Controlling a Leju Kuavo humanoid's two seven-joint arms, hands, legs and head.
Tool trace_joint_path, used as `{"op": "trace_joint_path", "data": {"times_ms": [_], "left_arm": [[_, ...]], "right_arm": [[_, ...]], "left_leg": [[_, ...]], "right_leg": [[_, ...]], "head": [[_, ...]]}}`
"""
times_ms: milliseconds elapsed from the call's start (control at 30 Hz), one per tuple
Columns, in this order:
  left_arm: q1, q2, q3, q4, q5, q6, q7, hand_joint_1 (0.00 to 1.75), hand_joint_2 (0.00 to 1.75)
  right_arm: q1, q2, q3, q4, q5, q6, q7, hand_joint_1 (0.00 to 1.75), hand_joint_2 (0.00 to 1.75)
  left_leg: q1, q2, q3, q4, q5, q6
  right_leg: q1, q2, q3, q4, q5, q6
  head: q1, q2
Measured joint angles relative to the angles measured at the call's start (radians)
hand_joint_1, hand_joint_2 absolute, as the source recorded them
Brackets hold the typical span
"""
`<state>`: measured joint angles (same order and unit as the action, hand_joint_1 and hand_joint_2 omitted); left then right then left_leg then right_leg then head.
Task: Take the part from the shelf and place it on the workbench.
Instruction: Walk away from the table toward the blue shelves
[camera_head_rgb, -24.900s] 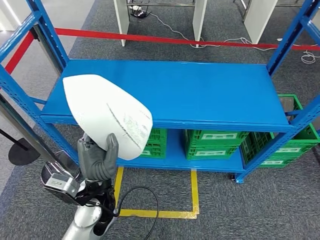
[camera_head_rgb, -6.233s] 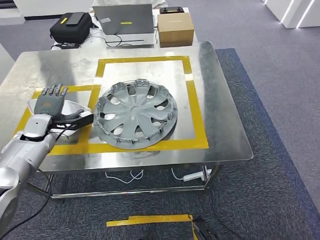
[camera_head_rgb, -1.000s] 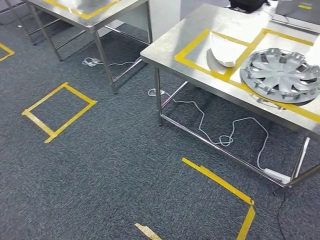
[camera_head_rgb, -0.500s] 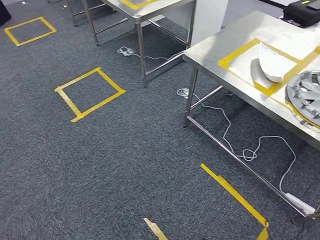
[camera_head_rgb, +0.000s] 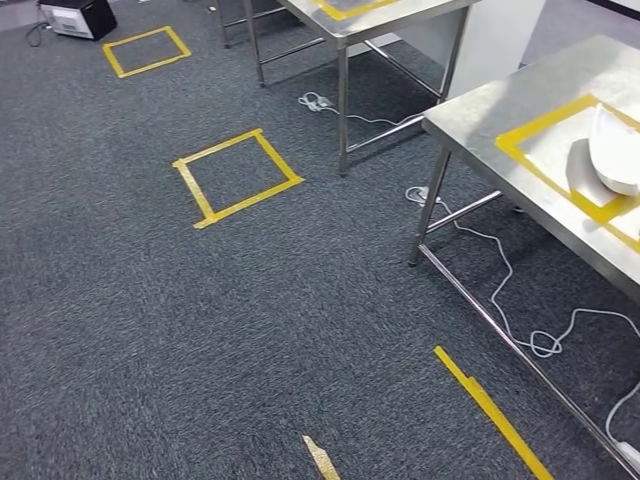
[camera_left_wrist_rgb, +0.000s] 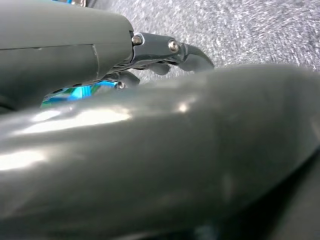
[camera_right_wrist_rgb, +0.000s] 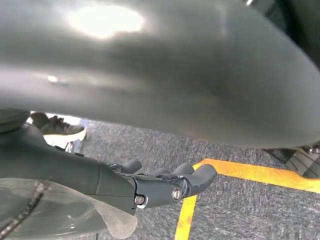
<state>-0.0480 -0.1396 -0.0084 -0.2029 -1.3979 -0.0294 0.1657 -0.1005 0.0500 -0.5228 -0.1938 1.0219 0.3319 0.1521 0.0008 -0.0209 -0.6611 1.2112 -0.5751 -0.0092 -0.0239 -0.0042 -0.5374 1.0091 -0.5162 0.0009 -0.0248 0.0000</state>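
the white, smooth, curved shell-like plastic part lies on the brushed stainless-steel surface at the right of the head view, inside the yellow tape rectangle marked there. that outline reads as the intended drop spot, so the placing looks done. the part rests with its rounded side toward the near tape line, partly cut by the picture's edge, and casts a soft shadow on the metal beside it. its finish is matt and pale, with no marks that can be made out from here.

the left hand hangs over the dark grey carpet floor, its dark fingers gently curved, apart, and holding nothing. the right hand likewise hangs free above the carpet near a yellow floor tape line, fingers loosely extended and empty. both arms seem lowered because nothing is left to carry.

a second steel table stands further back, well apart from the part, and a white cable trails beneath the near surface.
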Motion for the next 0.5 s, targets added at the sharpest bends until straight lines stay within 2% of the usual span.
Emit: {"op": "trace_joint_path", "data": {"times_ms": [33, 67, 100, 133, 167, 200, 267, 300, 333, 367, 400, 433, 467, 500], "left_arm": [[-0.002, 0.001, 0.0, 0.0, -0.001, 0.0, -0.001, 0.0, 0.0], [-0.003, 0.001, 0.001, 0.0, -0.003, 0.0, -0.002, 0.0, 0.0], [-0.003, 0.002, 0.001, 0.0, -0.005, 0.0, -0.002, 0.0, 0.0], [-0.003, 0.002, 0.001, 0.0, -0.007, 0.0, -0.003, 0.0, 0.0], [-0.002, 0.001, 0.002, 0.0, -0.01, 0.0, -0.003, 0.0, 0.0], [-0.002, 0.001, 0.002, 0.0, -0.012, 0.0, -0.003, 0.0, 0.0], [-0.001, -0.001, 0.002, 0.0, -0.015, -0.001, -0.003, 0.0, 0.0], [0.001, -0.001, 0.002, 0.0, -0.016, -0.001, -0.003, 0.0, 0.0], [0.003, -0.002, 0.002, 0.0, -0.016, -0.001, -0.003, 0.0, 0.0], [0.007, -0.003, 0.002, 0.0, -0.016, 0.0, -0.003, 0.0, 0.0], [0.008, -0.004, 0.002, 0.0, -0.017, 0.0, -0.003, 0.0, 0.0], [0.007, -0.005, 0.002, 0.0, -0.018, 0.0, -0.003, 0.0, 0.0], [0.005, -0.006, 0.002, 0.0, -0.02, 0.0, -0.003, 0.0, 0.0], [0.003, -0.007, 0.002, 0.0, -0.022, 0.0, -0.003, 0.0, 0.0]], "right_arm": [[0.001, 0.0, 0.0, 0.0, 0.0, 0.0, 0.0, 0.0, 0.0], [0.003, 0.0, 0.0, 0.0, -0.001, 0.0, 0.0, 0.0, 0.0], [0.004, 0.0, 0.0, 0.0, -0.001, 0.0, 0.0, 0.0, 0.0], [0.004, 0.0, 0.0, 0.0, -0.001, -0.001, 0.0, 0.0, 0.0], [0.004, 0.0, 0.0, 0.0, -0.002, -0.002, 0.0, 0.0, 0.0], [0.005, 0.0, -0.001, 0.0, -0.002, -0.002, 0.0, 0.0, 0.0], [0.005, 0.0, -0.001, 0.0, -0.003, -0.004, 0.0, 0.0, 0.0], [0.005, 0.0, -0.001, 0.0, -0.003, -0.004, 0.0, 0.0, 0.0], [0.004, 0.0, -0.001, 0.0, -0.004, -0.004, 0.0, 0.0, 0.0], [0.003, 0.0, -0.001, 0.0, -0.004, -0.004, 0.0, 0.0, 0.0], [0.003, 0.0, -0.001, 0.0, -0.004, -0.005, 0.0, 0.0, 0.0], [0.003, 0.0, -0.002, 0.0, -0.004, -0.005, 0.0, 0.0, 0.0], [0.005, 0.0, -0.002, 0.0, -0.004, -0.006, 0.0, 0.0, 0.0], [0.007, 0.0, -0.002, 0.0, -0.004, -0.006, 0.0, 0.0, 0.0]], "left_leg": [[0.001, 0.005, -0.026, 0.057, -0.02, -0.002], [0.002, 0.007, -0.039, 0.088, -0.024, -0.004], [0.003, 0.01, -0.034, 0.083, -0.009, -0.004], [0.003, 0.017, -0.011, 0.04, 0.021, -0.003], [0.003, 0.034, 0.024, -0.026, 0.056, -0.001], [-0.001, 0.061, 0.055, -0.09, 0.08, 0.001], [-0.009, 0.1, 0.088, -0.167, 0.092, 0.012], [-0.013, 0.101, 0.088, -0.175, 0.087, 0.017], [-0.013, 0.089, 0.087, -0.179, 0.087, 0.024], [-0.011, 0.076, 0.086, -0.182, 0.089, 0.029], [-0.009, 0.064, 0.087, -0.184, 0.091, 0.035], [-0.007, 0.051, 0.088, -0.187, 0.093, 0.041], [-0.005, 0.039, 0.088, -0.188, 0.095, 0.046], [-0.005, 0.025, 0.088, -0.188, 0.095, 0.05]], "right_leg": [[0.001, -0.017, 0.001, 0.0, -0.002, -0.001], [0.002, -0.033, 0.003, 0.0, -0.004, -0.002], [0.002, -0.047, 0.005, 0.0, -0.006, -0.001], [0.002, -0.061, 0.008, 0.0, -0.008, 0.001], [0.002, -0.072, 0.012, 0.0, -0.011, 0.003], [0.005, -0.082, 0.016, 0.001, -0.014, 0.007], [0.011, -0.104, 0.019, 0.002, -0.02, 0.018], [0.015, -0.116, 0.02, 0.001, -0.022, 0.023], [0.015, -0.129, 0.022, 0.0, -0.024, 0.028], [0.014, -0.128, 0.023, 0.001, -0.029, 0.034], [0.012, -0.108, 0.018, 0.014, -0.041, 0.038], [0.01, -0.078, 0.002, 0.047, -0.062, 0.041], [0.009, -0.043, -0.026, 0.103, -0.091, 0.043], [0.009, -0.017, -0.062, 0.172, -0.121, 0.042]], "head": [[0.0, 0.0], [0.0, 0.0], [0.0, 0.0], [0.0, 0.0], [0.0, 0.0], [0.0, 0.0], [0.001, 0.0], [0.002, 0.0], [0.003, 0.0], [0.005, 0.0], [0.006, 0.0], [0.009, 0.0], [0.012, 0.0], [0.014, 0.0]]}}
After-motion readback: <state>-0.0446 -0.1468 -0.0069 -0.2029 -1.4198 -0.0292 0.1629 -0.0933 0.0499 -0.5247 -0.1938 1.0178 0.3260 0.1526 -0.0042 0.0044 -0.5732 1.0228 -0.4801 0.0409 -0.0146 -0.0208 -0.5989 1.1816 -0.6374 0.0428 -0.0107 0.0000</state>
